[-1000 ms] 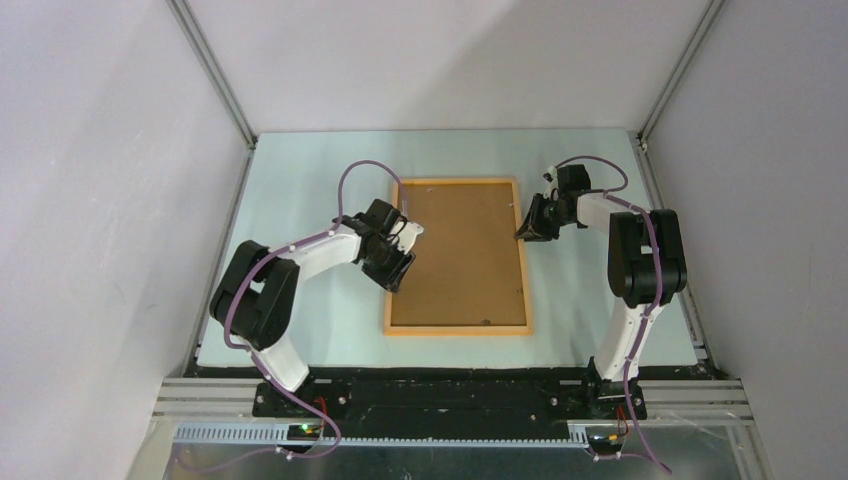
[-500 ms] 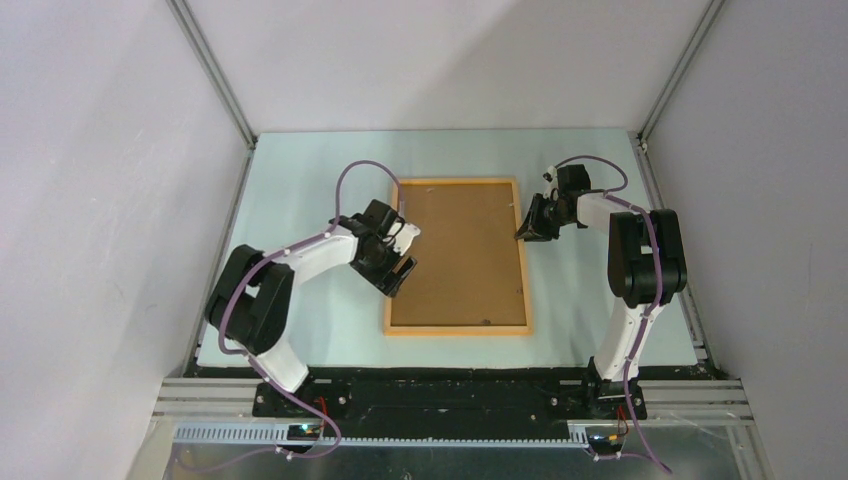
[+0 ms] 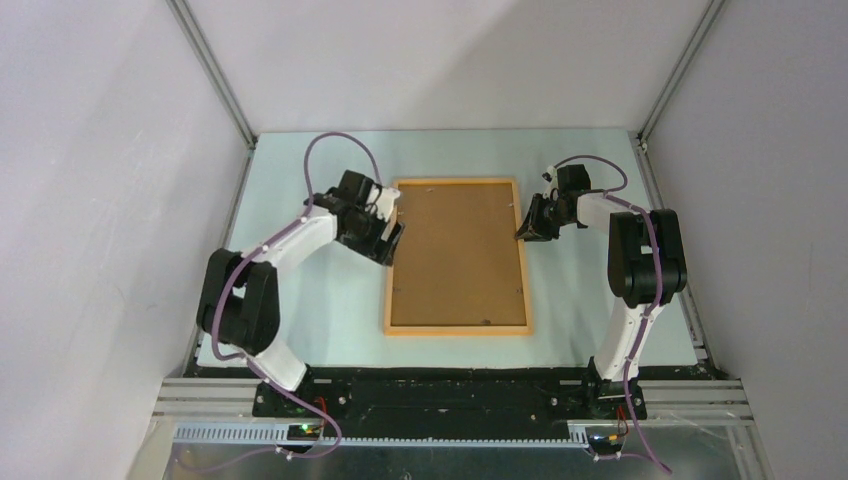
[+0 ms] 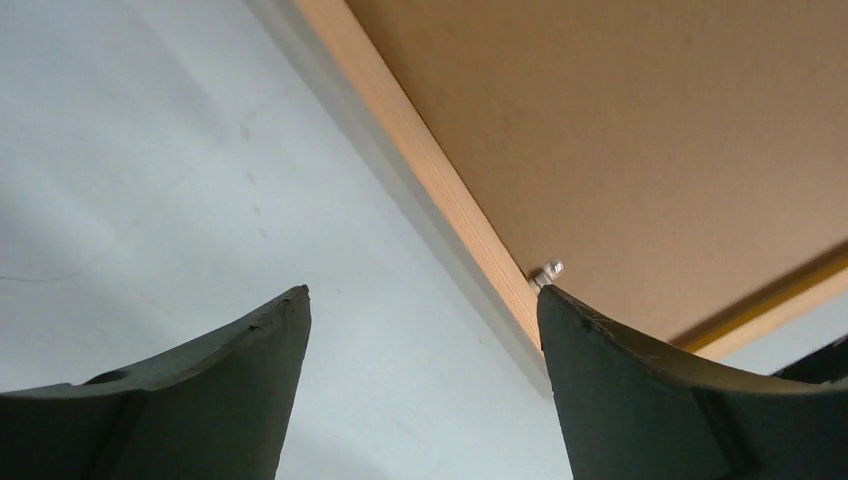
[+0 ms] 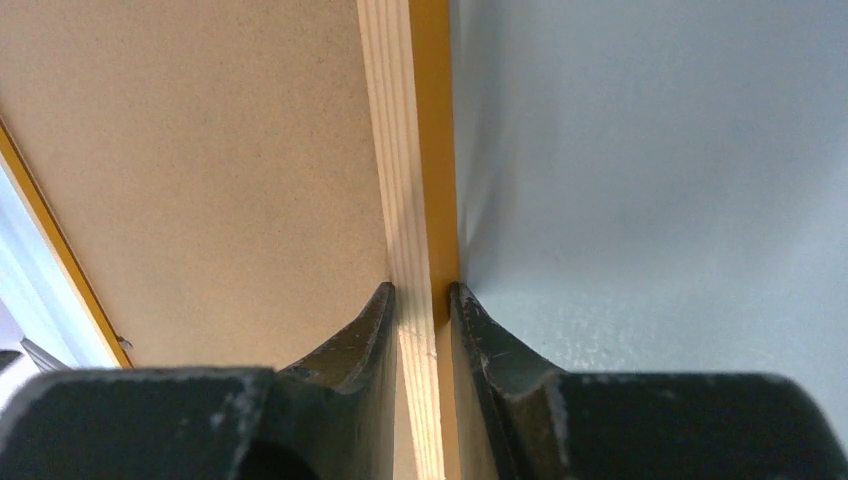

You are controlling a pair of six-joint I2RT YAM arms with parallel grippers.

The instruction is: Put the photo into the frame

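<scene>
Frame (image 3: pixel 457 329), right fingers (image 5: pixel 350 345) clamping its edge

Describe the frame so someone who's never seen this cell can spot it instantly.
On the pale green table, a tall rectangle lies flat midway between the two arms. The frame is its thin orange-tan wooden rim, its right rail pinched by the right arm's jaws. The flat brown backing board filling it is not the frame.
</scene>
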